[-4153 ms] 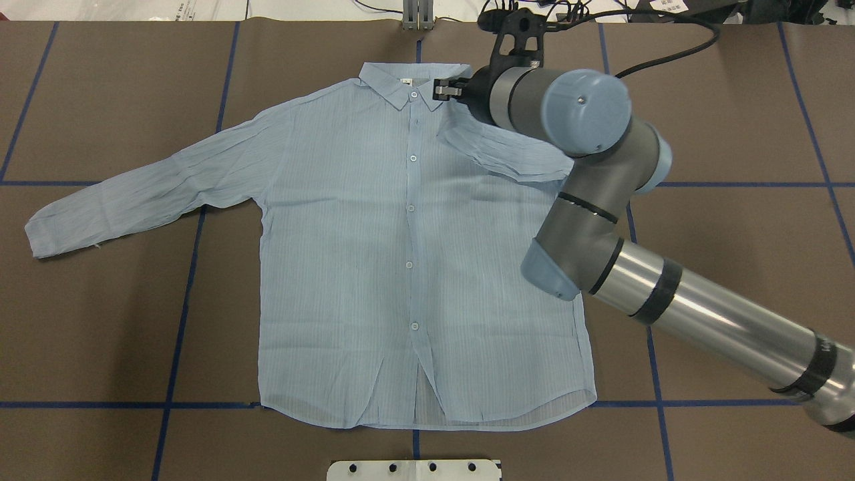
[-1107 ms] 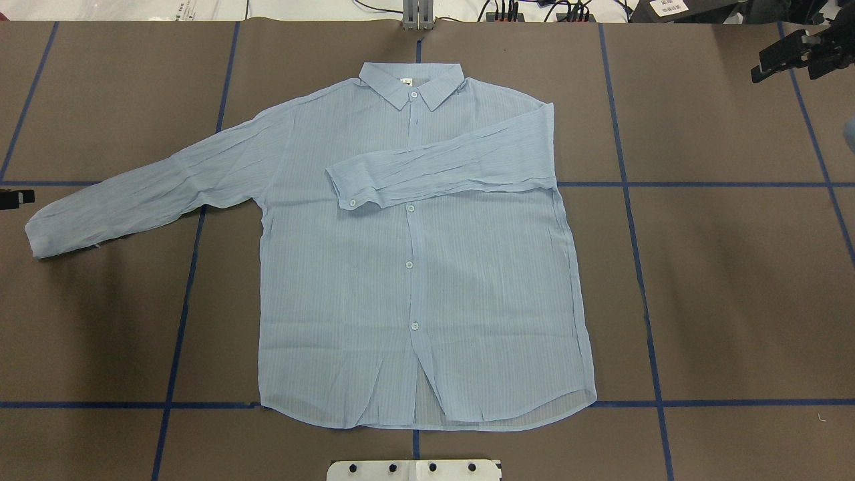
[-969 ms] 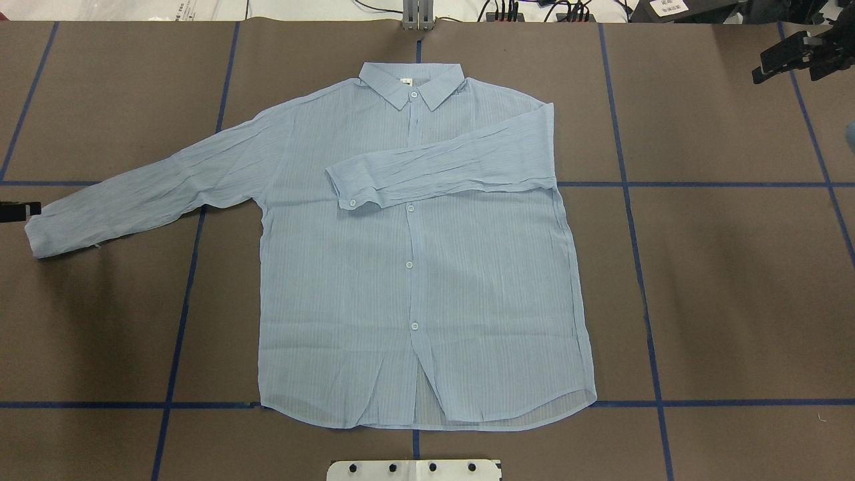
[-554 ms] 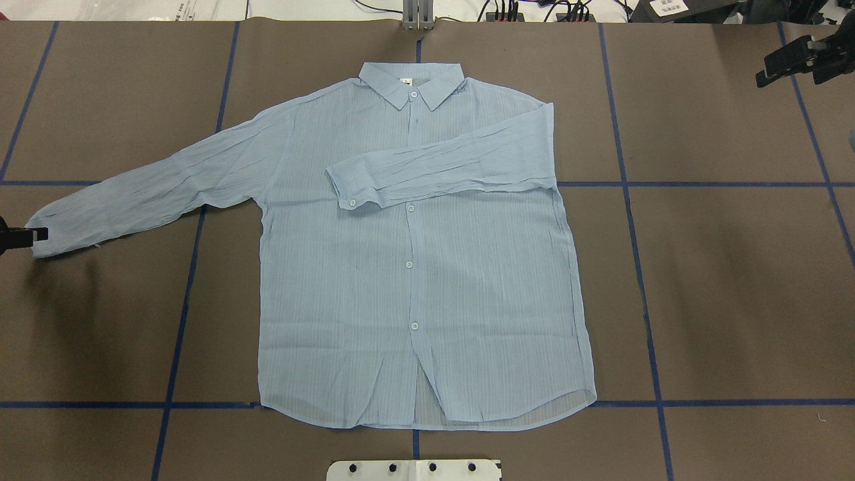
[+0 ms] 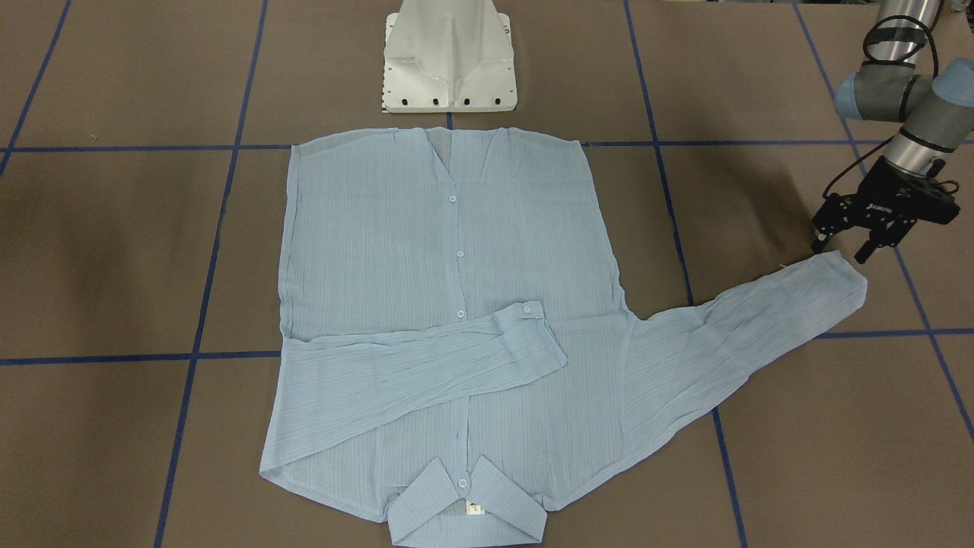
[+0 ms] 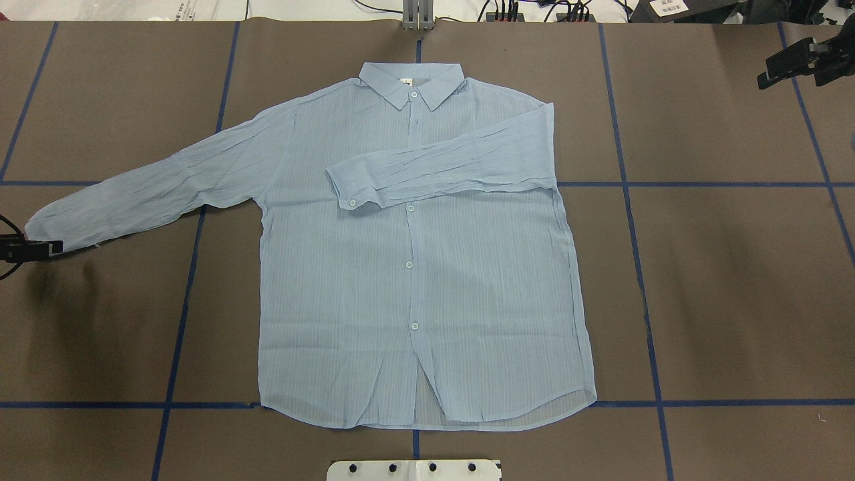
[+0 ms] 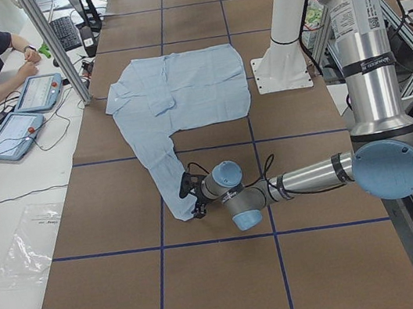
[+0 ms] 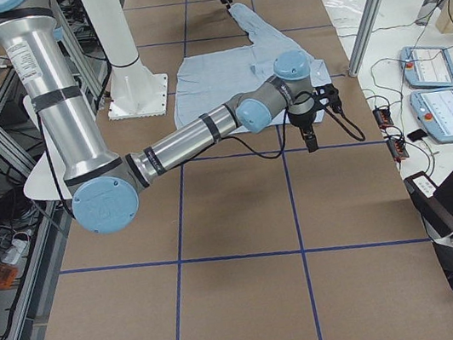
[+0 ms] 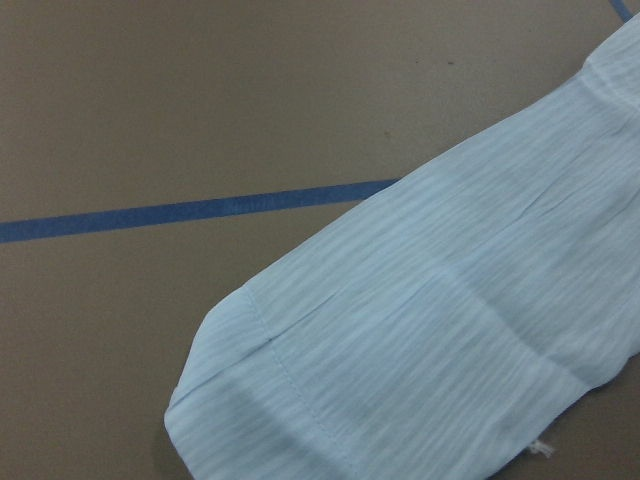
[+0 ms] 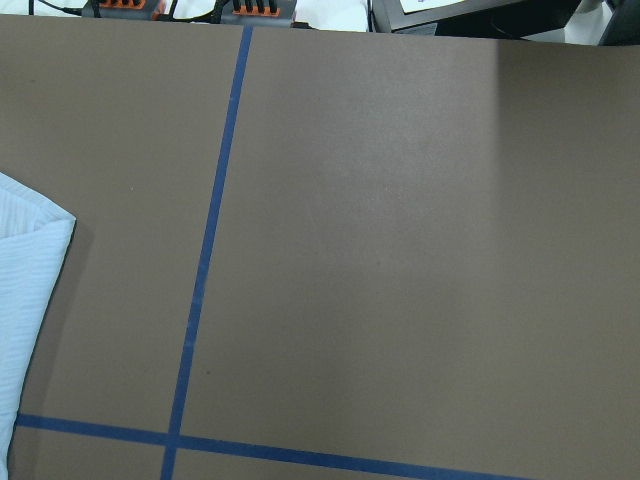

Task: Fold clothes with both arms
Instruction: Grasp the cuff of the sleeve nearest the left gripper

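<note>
- Garment: thin, light blue, finely striped long-sleeved button-up shirt [image 6: 414,280] lies flat, buttons up, mid-way across the brown table [image 6: 735,280] marked with blue tape lines [image 6: 701,184]. Its collar [image 6: 411,83] is on the side away from the robot.
- Sleeve on the robot's right: folded sleeve [image 6: 441,167] lies across the chest, its end near the button line. Judged: that sleeve's fold is done.
- Sleeve on the robot's left: outstretched sleeve [image 6: 153,190] lies flat on the table. Its long axis runs from the shoulder out to the robot's left, slanting a little back toward the robot's side.
- Black two-finger left gripper [image 5: 841,250]: jaws spread and pointing down at the very end of that sleeve's cuff [image 5: 837,281], by the corner nearer the robot. Nothing is between the fingers. (Contact with the cloth: cannot tell. The left wrist view shows only the cuff lying flat, no fingertips.)
- Black right gripper [image 6: 795,61]: well apart from the shirt, toward the table's far right. Jaw state: open.
- Key relation: the cuff lies just past the left jaws on the side away from the robot, and the sleeve runs inward from there to the shirt body. The left arm is by far the nearer, so the pinch looks like its job.
- Judged next: close on the cuff edge, lift, and carry it across the chest to mirror the folded sleeve.
- Risk (a judgement): such thin cloth may slip from the pinch or drag the shoulder out of line.
</note>
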